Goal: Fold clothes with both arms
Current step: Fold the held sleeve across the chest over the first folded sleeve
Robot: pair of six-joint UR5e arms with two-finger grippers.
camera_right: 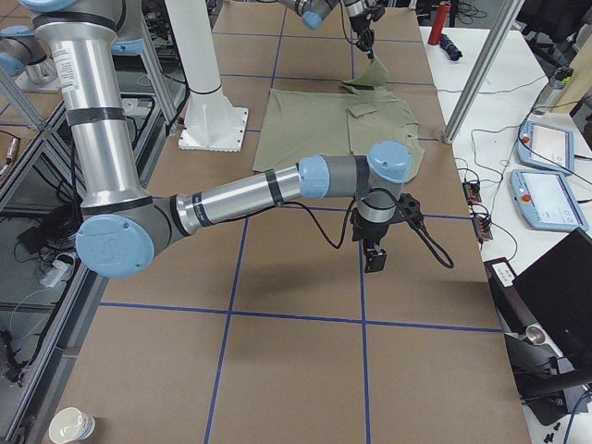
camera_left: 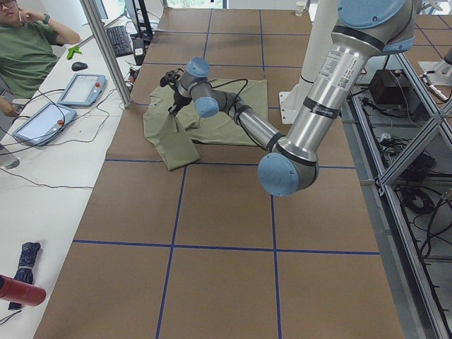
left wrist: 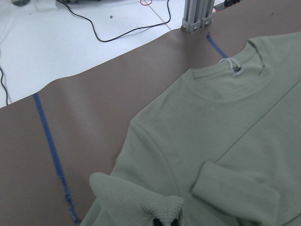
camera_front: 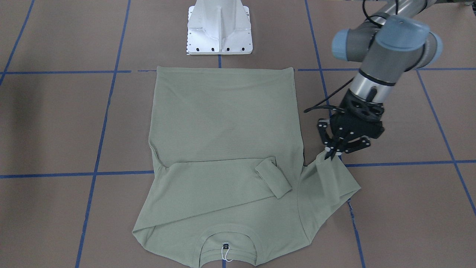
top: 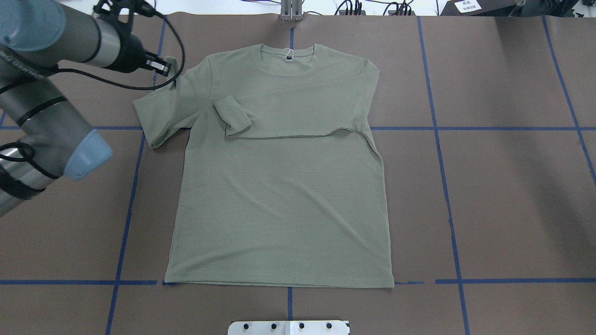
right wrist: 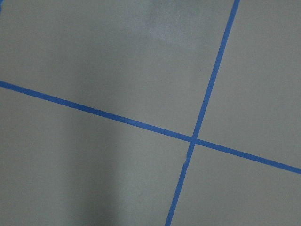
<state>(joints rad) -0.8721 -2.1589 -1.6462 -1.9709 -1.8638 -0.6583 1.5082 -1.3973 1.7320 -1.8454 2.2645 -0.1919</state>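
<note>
The sage-green shirt (camera_front: 223,123) lies flat on the brown table (camera_front: 55,123) straight out from the white pedestal base (camera_front: 219,29). Its hem is nearest the base and its ribbed collar (camera_front: 228,238), with the small black neck tag (camera_front: 225,246), is farthest from it. The folded sleeve (camera_front: 208,186), from the side of the shirt to the base's right, lies across the chest, and its cuff (camera_front: 273,178) rests on the body fabric. To the base's left and well out from it, the left gripper (camera_front: 332,153) hangs just beside the shirt's edge. Its fingers are pinched together on the shirt's free sleeve (camera_front: 327,182), which rises in a small peak to the fingertips while the rest slopes down to the table. The right gripper (camera_right: 375,259) is far off to the base's right, well apart from the shirt and pointing down over bare table. From that side view I cannot tell whether its fingers are parted or closed. Its wrist camera shows only a crossing of blue tape lines (right wrist: 193,139).
</note>
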